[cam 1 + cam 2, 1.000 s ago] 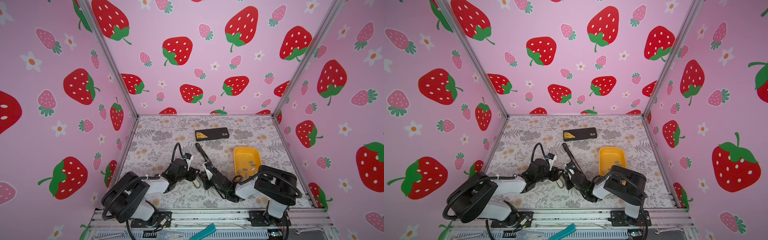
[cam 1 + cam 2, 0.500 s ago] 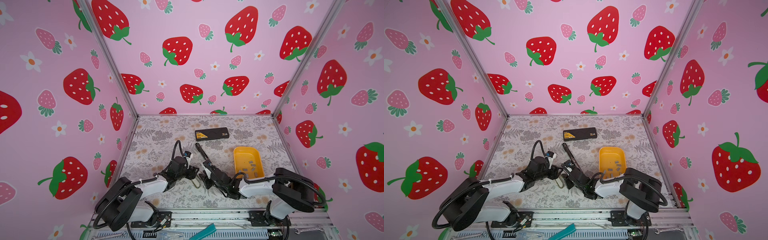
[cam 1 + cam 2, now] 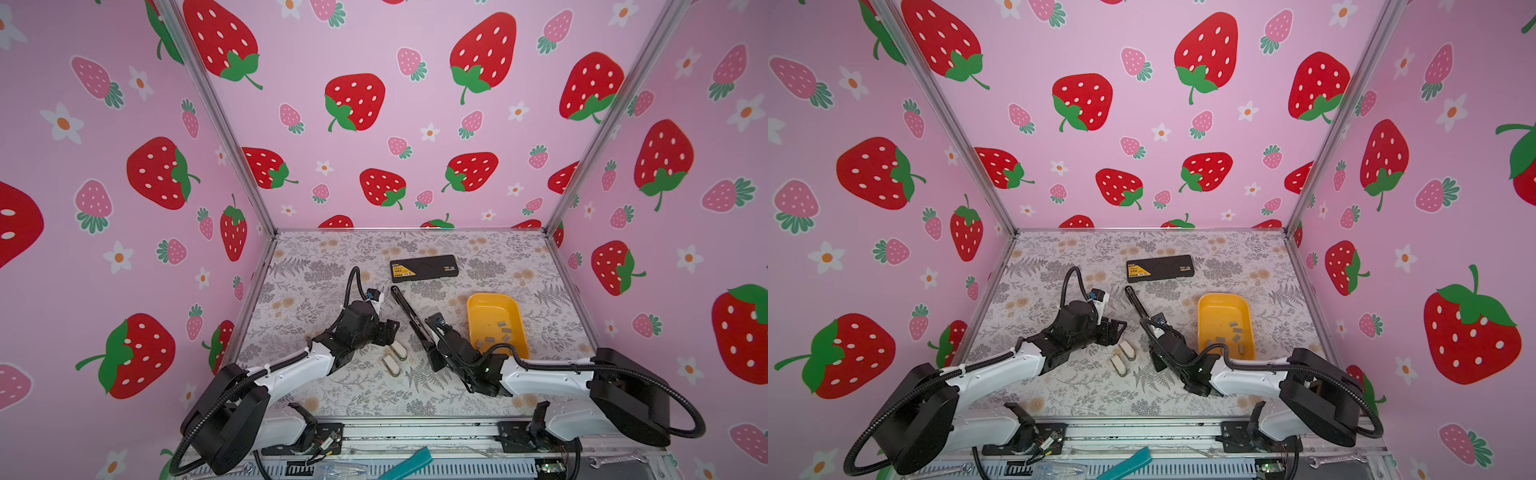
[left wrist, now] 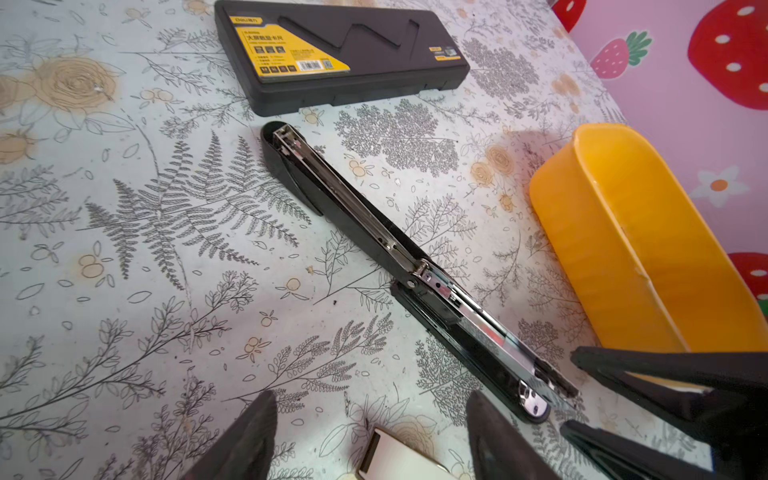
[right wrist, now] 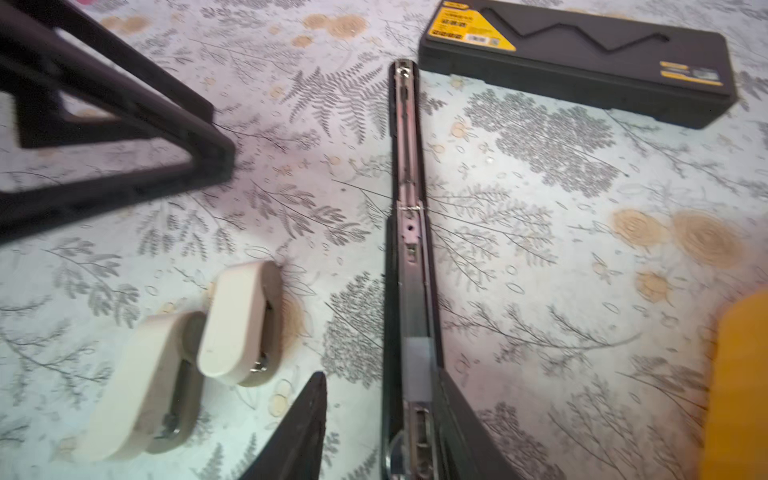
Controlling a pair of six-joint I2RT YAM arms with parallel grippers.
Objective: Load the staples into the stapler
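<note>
**Black stapler open, staples mostly in the tray**

Black and folded out flat, the stapler (image 4: 349, 203) lies diagonally in the middle of the floral surface (image 3: 332, 266), with its metal channel facing up and exposed along its length. The opening step therefore looks done. In the right wrist view a short pale grey block (image 5: 417, 365) sits inside that channel towards the end nearest the arms. I cannot tell whether it is a seated strip of staples or part of the pusher.

The right hand (image 5: 380, 374) straddles that same end with its fingers apart. One finger is clear of the stapler's side and the other is close against it, touching or not I cannot say. It grips nothing and carries nothing. The left hand (image 4: 370, 395) hovers just beside the stapler on the other side, spread wide and empty, above two cream oblong pieces (image 3: 401, 350) lying on the surface.

The staples (image 3: 506, 331), small grey strips, lie scattered in the yellow tray (image 3: 492, 309), just right of the stapler in both top views. A black box (image 3: 424, 268) with a yellow label rests further back, apart from everything.

My reading is that at best one strip is in. A strip has yet to be fetched from the tray and dropped into the channel, and the stapler has yet to be folded shut.
</note>
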